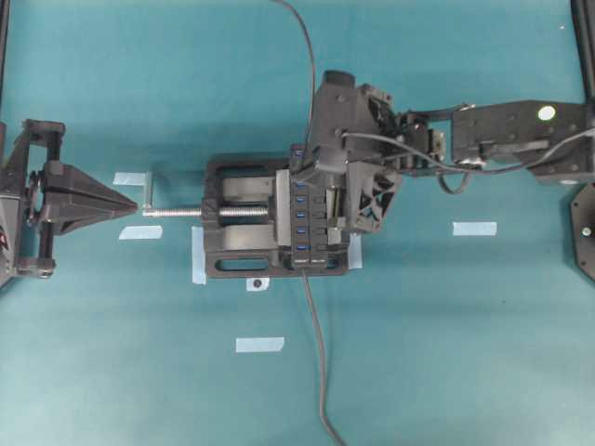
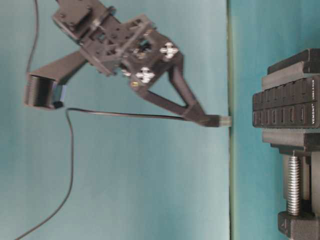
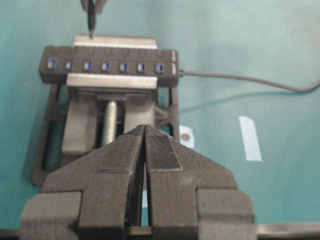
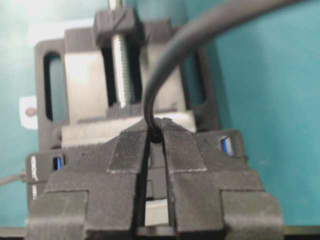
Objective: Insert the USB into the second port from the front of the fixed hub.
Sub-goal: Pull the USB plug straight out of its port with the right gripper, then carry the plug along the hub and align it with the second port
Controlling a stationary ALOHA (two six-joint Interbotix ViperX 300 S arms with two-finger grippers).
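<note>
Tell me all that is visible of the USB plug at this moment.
The USB is a small black plug with a short silver metal tip, ending a thin dark cable. The right gripper is shut on it, holding it level in the table-level view, tip pointing toward the fixed hub. A clear gap separates them; it is not yet inserted.

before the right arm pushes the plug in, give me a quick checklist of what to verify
1. Right fingers shut on the USB: ok.
2. Plug outside the fixed hub, gap visible: ok.
3. Plug lined up with the second port from the front: cannot tell.
4. Hub clamped in the vise: ok.
5. Left fingers shut, short of the vise: ok.
6. USB cable hanging slack: ok.
</note>
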